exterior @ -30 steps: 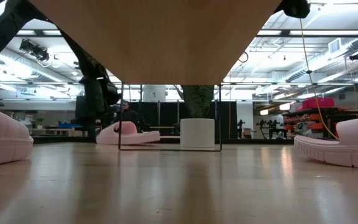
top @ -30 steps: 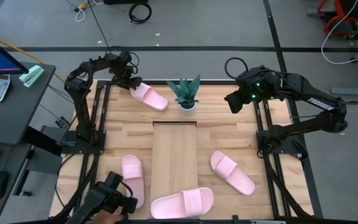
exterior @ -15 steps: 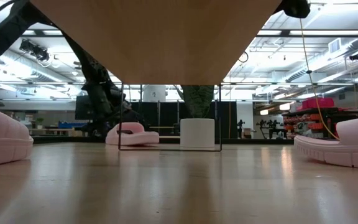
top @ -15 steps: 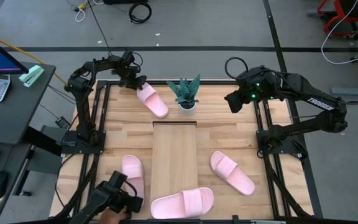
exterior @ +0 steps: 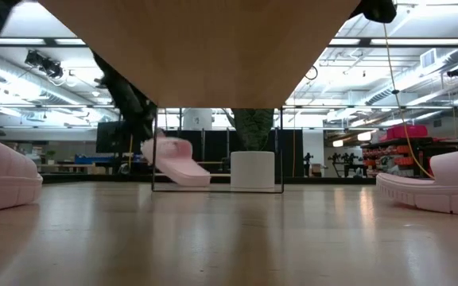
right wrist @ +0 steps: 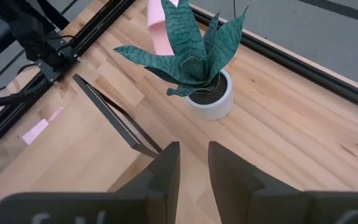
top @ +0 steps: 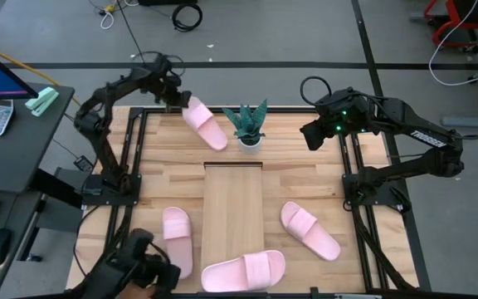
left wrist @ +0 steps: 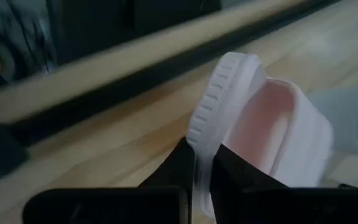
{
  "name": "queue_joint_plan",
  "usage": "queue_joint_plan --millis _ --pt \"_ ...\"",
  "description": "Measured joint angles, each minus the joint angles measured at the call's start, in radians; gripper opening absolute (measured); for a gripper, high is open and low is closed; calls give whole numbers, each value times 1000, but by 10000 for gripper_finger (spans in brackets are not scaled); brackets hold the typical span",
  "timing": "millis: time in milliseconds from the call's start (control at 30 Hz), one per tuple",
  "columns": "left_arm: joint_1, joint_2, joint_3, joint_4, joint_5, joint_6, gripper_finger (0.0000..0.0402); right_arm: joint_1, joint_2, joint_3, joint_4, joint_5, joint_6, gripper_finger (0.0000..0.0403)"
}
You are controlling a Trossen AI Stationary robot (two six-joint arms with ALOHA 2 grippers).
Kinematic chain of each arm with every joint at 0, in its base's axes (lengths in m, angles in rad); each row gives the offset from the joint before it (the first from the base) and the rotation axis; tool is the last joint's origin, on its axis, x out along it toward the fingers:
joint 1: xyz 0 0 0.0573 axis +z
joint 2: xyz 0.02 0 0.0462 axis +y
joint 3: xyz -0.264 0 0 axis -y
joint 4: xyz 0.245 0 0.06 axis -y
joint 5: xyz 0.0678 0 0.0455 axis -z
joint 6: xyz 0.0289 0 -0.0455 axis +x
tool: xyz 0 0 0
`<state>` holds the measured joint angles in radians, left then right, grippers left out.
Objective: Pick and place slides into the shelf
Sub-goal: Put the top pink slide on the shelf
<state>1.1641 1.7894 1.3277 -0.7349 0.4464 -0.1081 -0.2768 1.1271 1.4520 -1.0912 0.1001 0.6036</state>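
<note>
At upper left of the overhead frame, the left gripper [top: 175, 99] is pinching the rim of one slide [top: 204, 124], lifting it off the table. The slide's long axis is slanting down-right from the gripper toward the shelf [top: 232, 212], which is lying lower in the middle. The right gripper [top: 312, 138] is waiting at upper right, fingers apart and holding nothing.

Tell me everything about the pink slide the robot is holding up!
The held slide is pale pink foam with one wide strap, an open toe and a ridged edge along its sole. The left gripper pinches it at one end, near the table's far left corner, just left of the potted plant. In the low view it hangs tilted, gripped end high, lower end close to the tabletop; whether it touches cannot be told. Only the gripper clearly touches it.
</note>
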Motion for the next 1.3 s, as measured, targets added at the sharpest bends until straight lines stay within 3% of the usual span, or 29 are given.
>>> queue_joint_plan --millis 467,700,933,1233,1300 --pt "-15 -547 0 2 50 16 29 -19 -5 0 0 5 -98 82" --pt "-177 -707 119 -70 64 16 29 -89 -8 0 32 -60 -162 81" --pt "-427 -662 464 -151 -109 22 29 -156 -9 0 102 -173 -201 80" --pt "-695 -374 1014 -523 -231 166 29 -193 -20 0 101 -212 -215 78" --pt "-749 -332 1010 -522 -235 200 29 -193 -22 0 101 -213 -215 78"
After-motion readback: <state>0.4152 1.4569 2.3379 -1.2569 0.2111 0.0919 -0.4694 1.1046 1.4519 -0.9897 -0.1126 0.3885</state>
